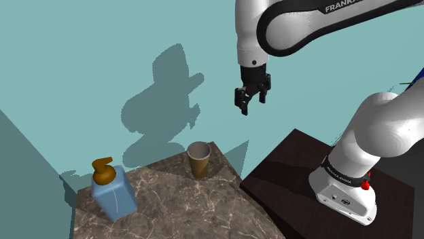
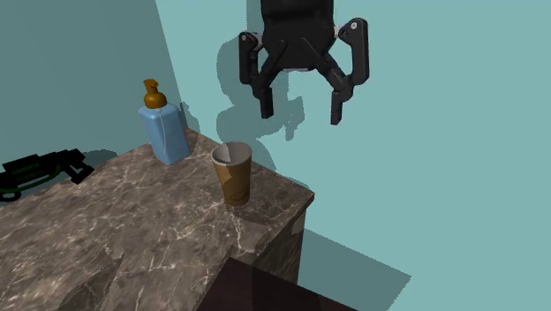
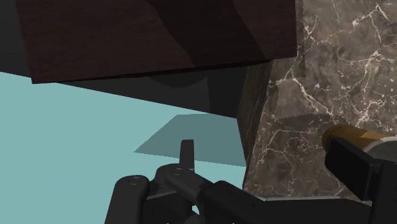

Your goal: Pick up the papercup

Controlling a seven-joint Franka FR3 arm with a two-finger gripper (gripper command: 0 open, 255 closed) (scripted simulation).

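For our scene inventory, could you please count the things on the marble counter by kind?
Paper cup: 1
Soap bottle: 1
Black and green object, kind unclear, lying at the far end of the counter: 1
Total: 3

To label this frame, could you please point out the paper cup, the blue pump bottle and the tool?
paper cup (image 2: 234,181), second exterior view, on its brown side wall.
blue pump bottle (image 1: 114,195), shoulder view, on its blue body.
tool (image 2: 300,115), second exterior view, midway between its open fingertips.
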